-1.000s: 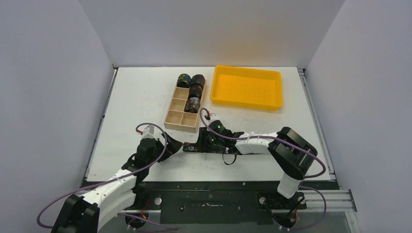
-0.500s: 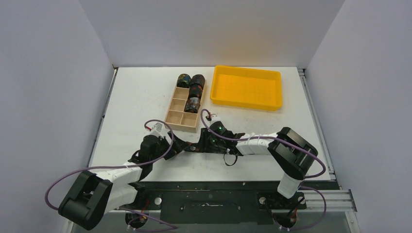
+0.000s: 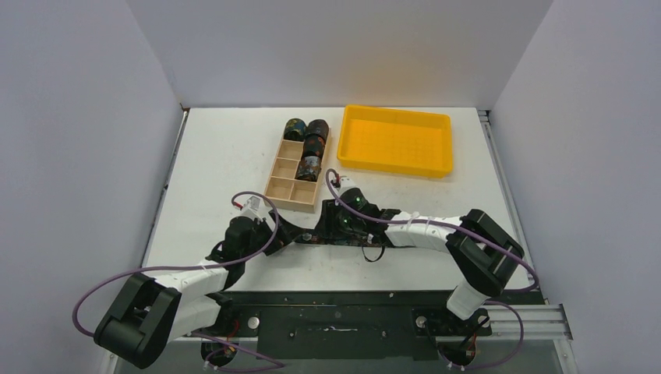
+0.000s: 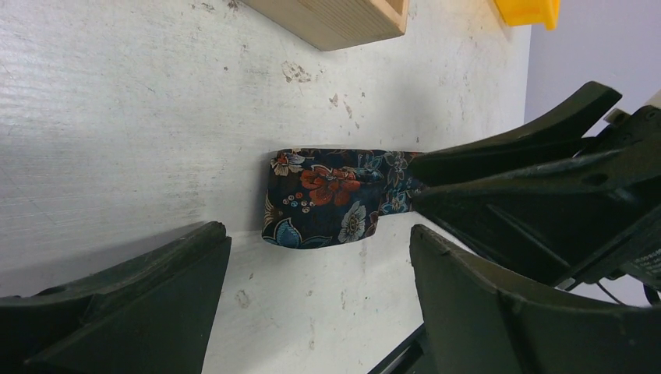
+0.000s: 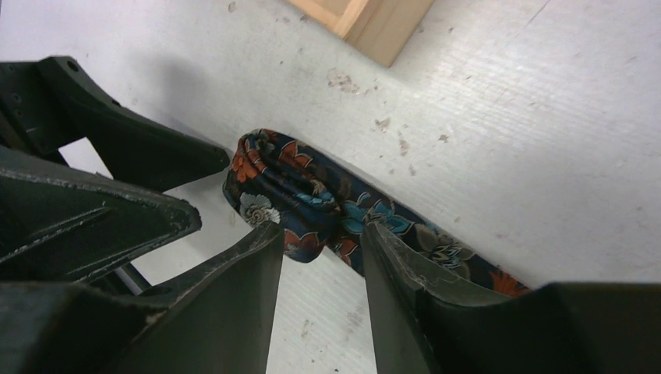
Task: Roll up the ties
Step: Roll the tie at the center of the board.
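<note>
A dark floral tie (image 5: 300, 183) lies flat on the white table, one end partly rolled, the strip trailing to the lower right. My right gripper (image 5: 319, 234) has its fingertips hovering just above the near edge of that roll. From the left, my left gripper (image 4: 319, 238) faces the rolled end (image 4: 327, 195); it is open wide with only bare table between its fingers. In the top view both grippers meet at the tie (image 3: 310, 237) near the table's front middle, left gripper (image 3: 287, 231) and right gripper (image 3: 331, 227). Several rolled ties (image 3: 315, 145) sit in the box.
A light wooden compartment box (image 3: 284, 185) stands just behind the grippers, its corner showing in both wrist views. A yellow tray (image 3: 396, 140) sits at the back right. The right gripper's black fingers (image 4: 507, 175) fill the right of the left wrist view.
The left arm has swung forward and right, bringing its gripper up to the tie's rolled end and slightly narrowing its jaws. The right arm's elbow has shifted right; its gripper stays at the tie.
</note>
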